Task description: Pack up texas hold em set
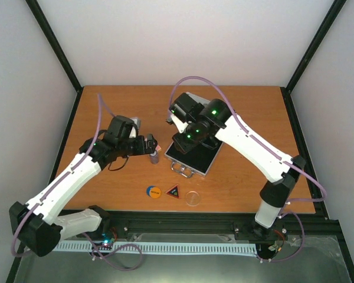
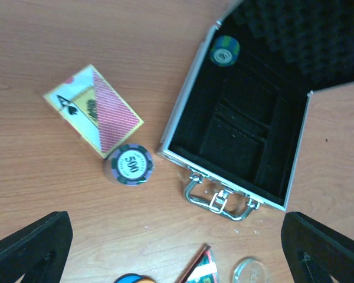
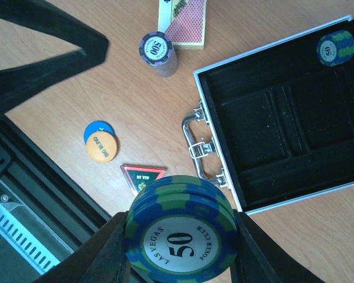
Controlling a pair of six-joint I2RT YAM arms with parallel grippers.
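Silver case [image 2: 236, 132]: open on the tabletop [image 2: 35, 35], one blue-green stack [image 2: 225, 50] sitting in a far corner.
Right claw [image 3: 180, 253]: clamped on a blue-green 50 stack [image 3: 178, 227], held in the air near the case.
Left claw [image 2: 177, 253]: spread wide above the purple 500 stack [image 2: 130, 164] and card pack [image 2: 94, 109], holding nothing.
Risk: imo the held chips could splay or clip the rim if they're let go off-slot.
Hard to see: chip count per stack. The lid [image 2: 301, 35] is mostly behind the arms.
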